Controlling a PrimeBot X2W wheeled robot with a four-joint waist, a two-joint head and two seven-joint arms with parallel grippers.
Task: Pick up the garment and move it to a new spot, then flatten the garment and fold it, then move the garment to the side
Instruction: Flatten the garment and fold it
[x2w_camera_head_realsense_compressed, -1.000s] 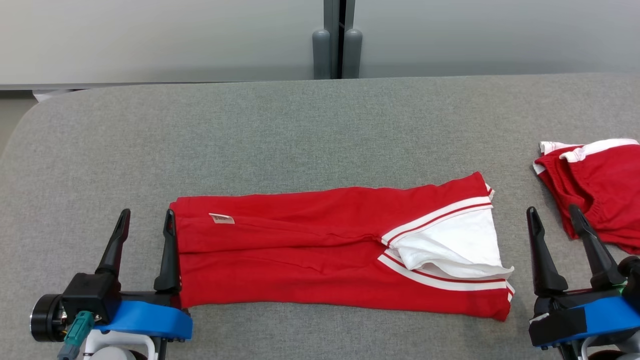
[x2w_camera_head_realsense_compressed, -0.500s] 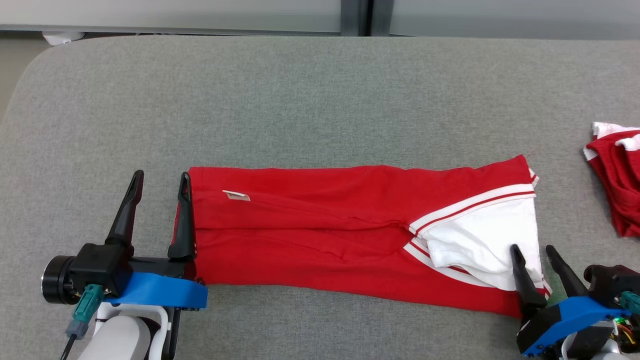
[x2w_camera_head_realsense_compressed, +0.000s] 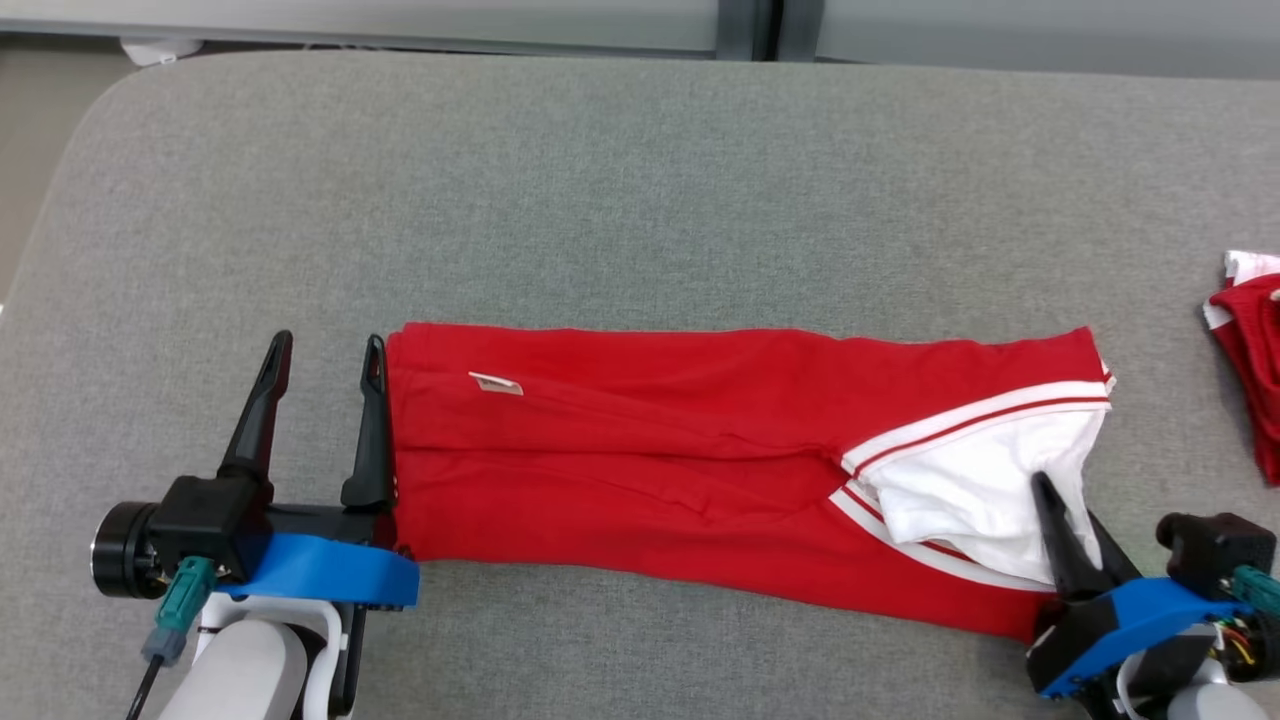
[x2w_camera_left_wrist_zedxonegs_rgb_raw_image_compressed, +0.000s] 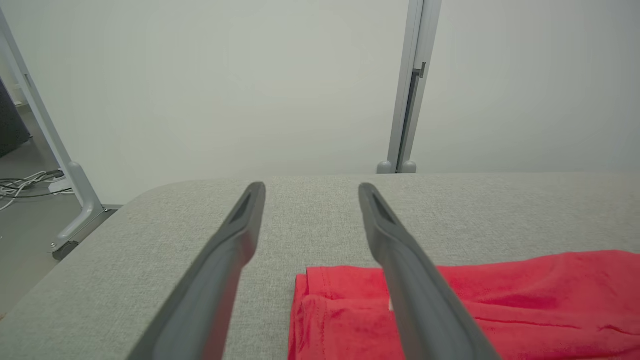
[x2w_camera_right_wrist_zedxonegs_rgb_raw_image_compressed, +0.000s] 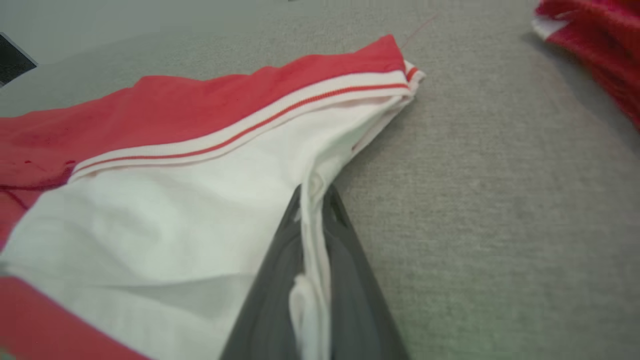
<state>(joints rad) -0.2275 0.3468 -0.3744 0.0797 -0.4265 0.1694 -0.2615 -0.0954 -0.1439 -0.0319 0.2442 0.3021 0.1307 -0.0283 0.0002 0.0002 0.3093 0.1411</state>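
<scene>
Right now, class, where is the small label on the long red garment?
In the head view the label sits near the left end of the long red garment, on its far half, just right of the open left gripper.

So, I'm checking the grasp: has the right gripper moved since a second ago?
Yes. The right gripper has come leftward off the bare table onto the white end of the red garment, shut on it.

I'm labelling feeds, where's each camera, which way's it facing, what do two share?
Head view: from the head, down at the red garment on the grey table; both jaws show.
Left wrist view: along open left jaws, across the table to the wall.
Right wrist view: along right jaws shut on the garment.
Shared: all show the garment.
</scene>
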